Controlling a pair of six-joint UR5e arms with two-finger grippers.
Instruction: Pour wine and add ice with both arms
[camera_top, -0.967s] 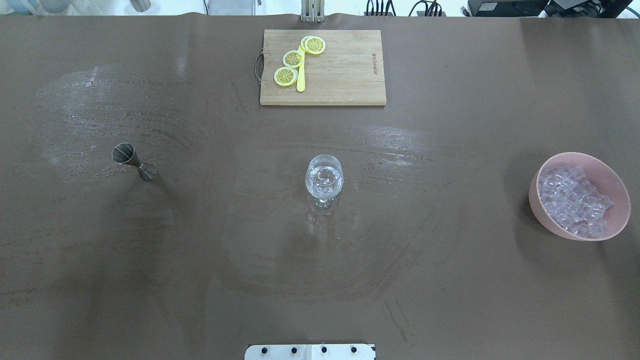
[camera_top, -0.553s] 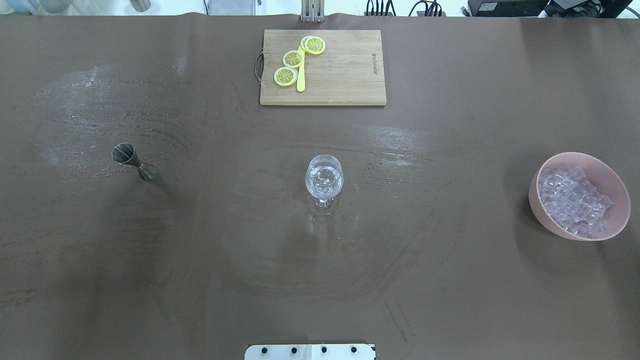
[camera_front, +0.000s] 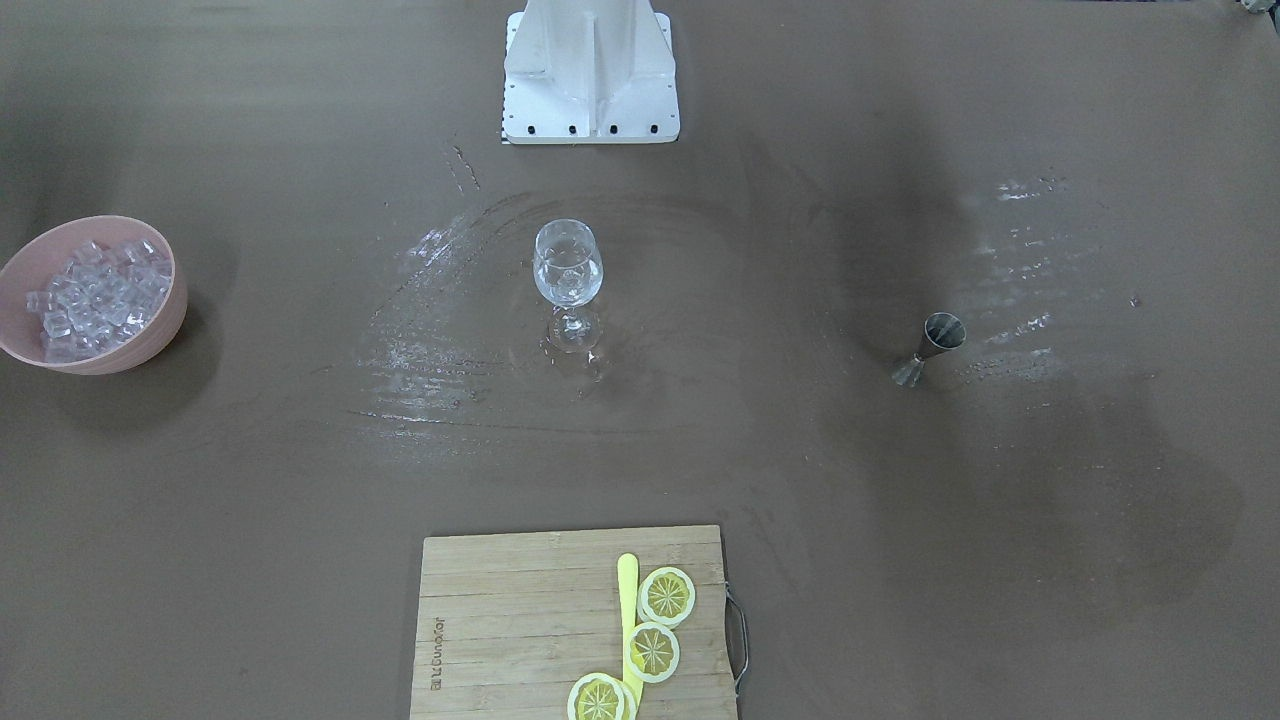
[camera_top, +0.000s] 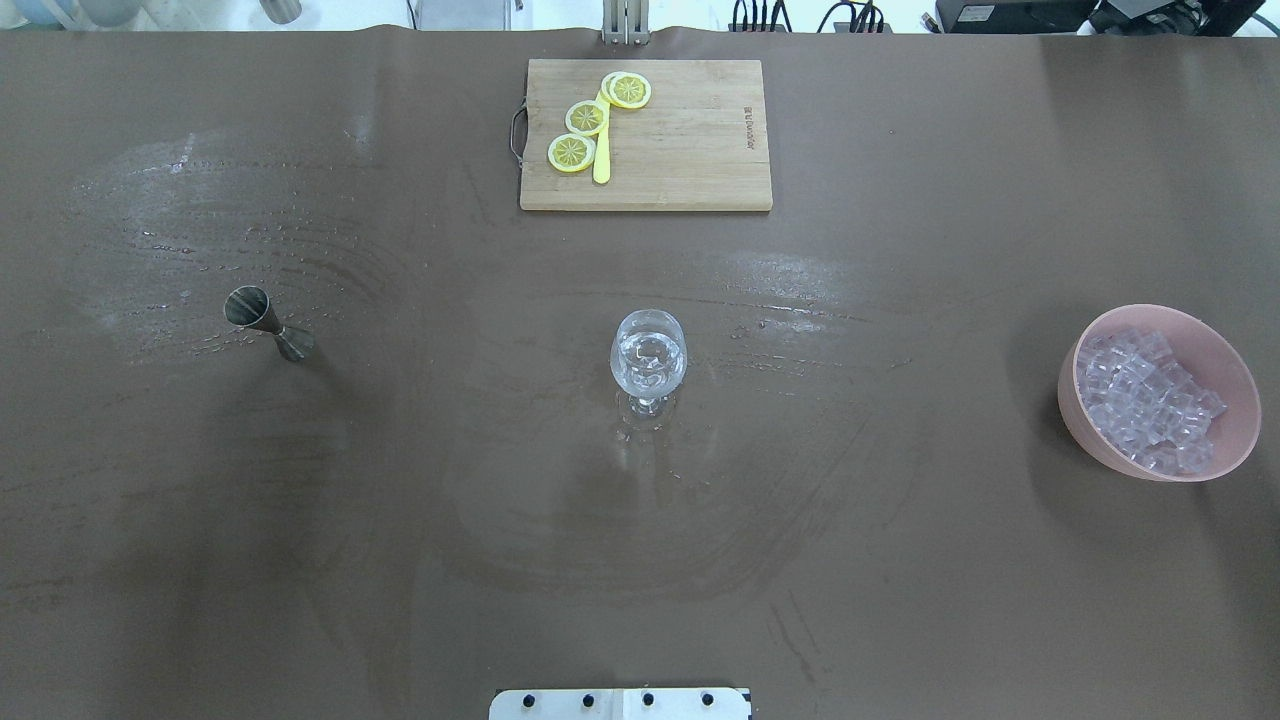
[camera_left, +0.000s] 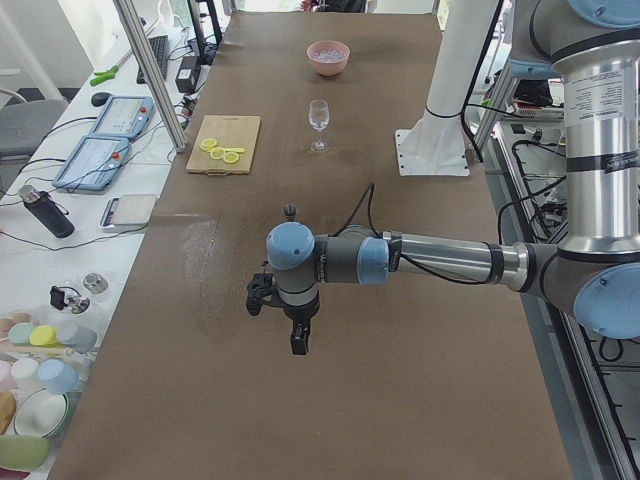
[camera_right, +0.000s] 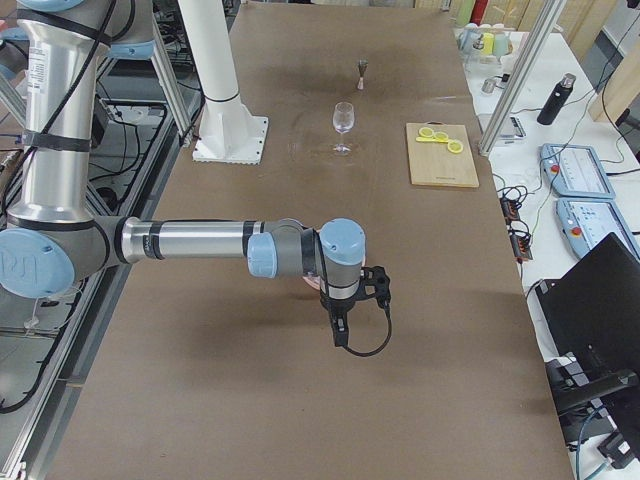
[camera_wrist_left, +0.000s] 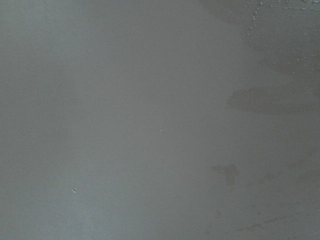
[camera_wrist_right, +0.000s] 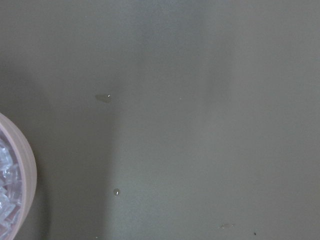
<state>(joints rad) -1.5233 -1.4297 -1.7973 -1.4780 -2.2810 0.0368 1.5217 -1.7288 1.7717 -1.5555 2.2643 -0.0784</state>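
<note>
My left gripper (camera_left: 299, 345) hangs over bare brown table (camera_top: 900, 560), well apart from the jigger (camera_top: 268, 322). My right gripper (camera_right: 340, 336) hangs near the pink bowl (camera_top: 1068, 398) — open or closed, I cannot tell for either from these side views. The ice (camera_top: 1150, 400) fills that bowl; the wine glass (camera_top: 648, 360) stands upright mid-table.

The left arm (camera_left: 440, 262) reaches out level, forearm straight, wrist turned down, left gripper (camera_left: 299, 338) hanging toward the surface. The right arm (camera_right: 190, 241) mirrors it, forearm level, right gripper (camera_right: 340, 330) pointing down. Finger spacing on either one: cannot be told from these side views.
</note>
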